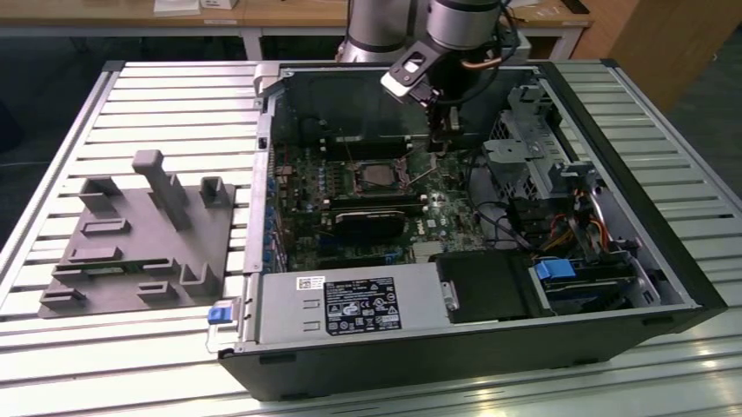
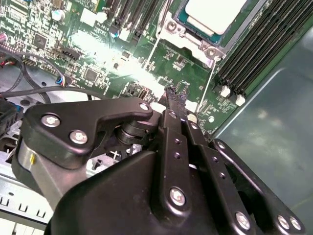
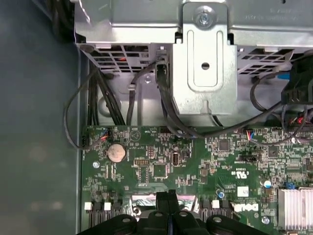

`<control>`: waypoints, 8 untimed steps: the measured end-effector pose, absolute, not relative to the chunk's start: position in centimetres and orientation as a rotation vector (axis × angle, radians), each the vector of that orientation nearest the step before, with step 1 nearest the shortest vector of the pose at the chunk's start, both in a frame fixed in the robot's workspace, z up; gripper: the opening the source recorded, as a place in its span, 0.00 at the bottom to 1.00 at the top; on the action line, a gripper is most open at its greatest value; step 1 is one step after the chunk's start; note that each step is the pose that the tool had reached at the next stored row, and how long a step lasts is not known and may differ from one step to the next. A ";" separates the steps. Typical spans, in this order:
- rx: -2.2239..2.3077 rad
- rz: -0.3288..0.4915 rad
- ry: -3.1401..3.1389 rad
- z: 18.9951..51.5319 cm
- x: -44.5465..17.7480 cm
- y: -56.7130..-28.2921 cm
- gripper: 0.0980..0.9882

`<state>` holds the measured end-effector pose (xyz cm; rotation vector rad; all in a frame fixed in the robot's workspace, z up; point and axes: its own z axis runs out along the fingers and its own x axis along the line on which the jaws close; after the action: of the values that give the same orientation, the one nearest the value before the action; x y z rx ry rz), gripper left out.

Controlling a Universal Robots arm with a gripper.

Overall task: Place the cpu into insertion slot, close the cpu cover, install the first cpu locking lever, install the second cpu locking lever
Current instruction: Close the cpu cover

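Hanging inside the open computer case (image 1: 464,365), the gripper (image 1: 440,153) has its fingers (image 3: 163,204) pressed together, with nothing visible between them and the tips just above the green motherboard (image 3: 161,147). The cpu (image 2: 215,11) sits in the insertion slot (image 1: 374,176), which lies toward the exterior view's left of the fingertips and a little nearer that camera, close but apart. The cpu cover (image 2: 191,38) seems to lie flat around the chip's pale face. A thin metal rod (image 2: 209,83), likely a locking lever, runs lengthwise from the socket's corner toward the fingertips. Memory slots (image 2: 254,49) flank the socket. The drive cage (image 3: 205,63) and its cables (image 3: 98,103) stand beyond the board's edge. A grey fixture (image 1: 139,234) rests on the worktop (image 1: 174,104).
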<state>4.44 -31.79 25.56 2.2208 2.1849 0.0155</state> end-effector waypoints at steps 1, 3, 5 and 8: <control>2.221 0.015 2.185 25.6 4.5 -31.8 0.01; 2.221 0.015 2.184 25.5 4.7 -31.7 0.01; 2.221 0.015 2.184 25.5 4.8 -31.7 0.01; 2.222 0.015 2.184 25.5 5.3 -31.6 0.01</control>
<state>5.26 -31.63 25.52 2.2217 2.1840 0.0150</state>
